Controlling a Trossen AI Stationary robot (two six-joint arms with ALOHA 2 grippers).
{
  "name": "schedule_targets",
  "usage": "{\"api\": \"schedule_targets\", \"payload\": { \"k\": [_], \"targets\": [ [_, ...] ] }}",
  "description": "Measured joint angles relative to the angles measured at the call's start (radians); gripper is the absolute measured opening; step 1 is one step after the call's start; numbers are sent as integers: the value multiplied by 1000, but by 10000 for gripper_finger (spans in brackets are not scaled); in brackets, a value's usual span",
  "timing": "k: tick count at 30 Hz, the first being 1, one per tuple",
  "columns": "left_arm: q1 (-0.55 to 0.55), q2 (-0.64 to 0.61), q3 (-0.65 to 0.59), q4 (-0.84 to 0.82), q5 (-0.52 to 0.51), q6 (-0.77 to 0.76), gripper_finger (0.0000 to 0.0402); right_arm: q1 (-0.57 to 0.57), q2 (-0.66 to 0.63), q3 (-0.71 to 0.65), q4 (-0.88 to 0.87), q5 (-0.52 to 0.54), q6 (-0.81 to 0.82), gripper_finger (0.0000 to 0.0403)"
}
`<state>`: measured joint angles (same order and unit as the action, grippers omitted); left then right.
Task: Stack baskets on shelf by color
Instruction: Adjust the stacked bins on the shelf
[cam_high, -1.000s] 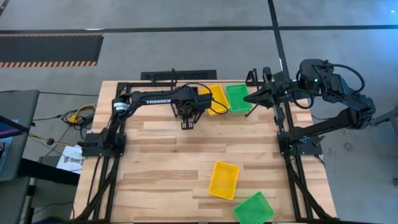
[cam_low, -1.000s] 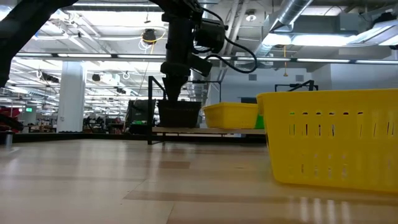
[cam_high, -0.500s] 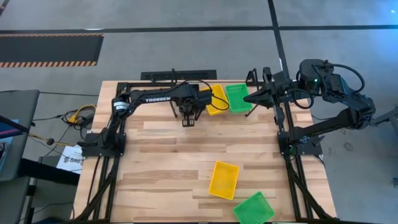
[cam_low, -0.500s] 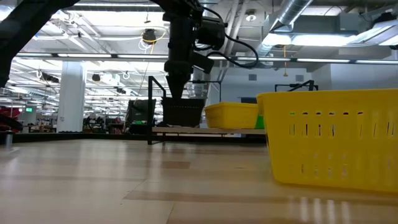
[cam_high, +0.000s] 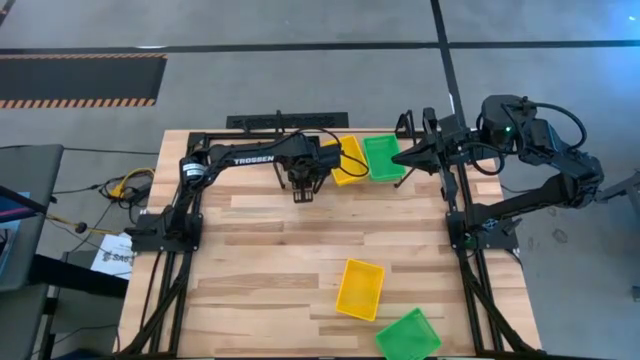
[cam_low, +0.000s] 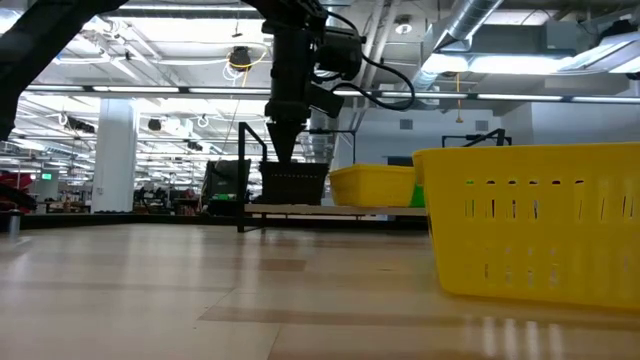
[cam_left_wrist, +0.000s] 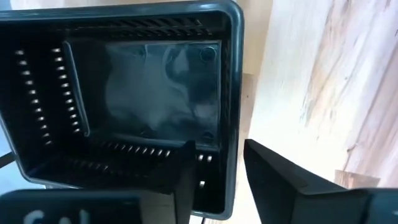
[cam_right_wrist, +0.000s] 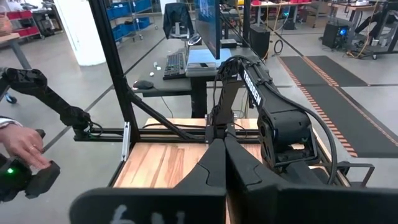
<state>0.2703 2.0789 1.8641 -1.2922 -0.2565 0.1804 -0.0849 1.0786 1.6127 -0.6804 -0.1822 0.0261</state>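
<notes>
Your left gripper (cam_left_wrist: 221, 180) sat w/ jaws parted astride the black basket (cam_left_wrist: 124, 93) wall, apparently releasing it onto the shelf (cam_low: 300, 209); right gripper (cam_right_wrist: 224, 163) parked, jaws closed.

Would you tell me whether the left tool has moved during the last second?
Yes. The left tool has moved toward the low black metal-tube shelf, ending nearer the yellow mesh plastic basket.

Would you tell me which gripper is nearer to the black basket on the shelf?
The left gripper: its fingers straddle the black basket's rim at the shelf. The right gripper is shut and waits beyond the green basket.
</notes>
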Motion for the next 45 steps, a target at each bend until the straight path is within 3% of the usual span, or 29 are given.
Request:
{"api": "schedule_targets", "payload": {
  "k": [7, 12, 16, 19, 23, 27, 39, 45],
  "targets": [
    [-10, -21, 15, -16, 24, -61, 145, 0, 0, 0, -2, 0, -8, 8],
    [-46, -70, 105, -18, 18, -89, 147, -1, 0, 0, -64, 0, -11, 8],
    [-82, -132, 199, -16, -51, -153, 147, -2, 6, 0, -178, 42, -10, 8],
    [-116, -201, 244, -18, -160, -205, 147, -2, 40, 0, -276, 92, -11, 10],
    [-170, -309, 258, -30, -321, -284, 147, -3, 119, 0, -361, 129, -26, 16],
    [-234, -410, 258, -57, -407, -359, 147, -36, 216, 0, -392, 128, -36, 24],
    [-460, -598, 257, -274, -488, -620, 146, -129, 557, -1, -411, 63, -156, 105],
    [-538, -632, 241, -280, -493, -668, 146, -126, 692, 0, -417, 64, -279, 154]
  ]
}}
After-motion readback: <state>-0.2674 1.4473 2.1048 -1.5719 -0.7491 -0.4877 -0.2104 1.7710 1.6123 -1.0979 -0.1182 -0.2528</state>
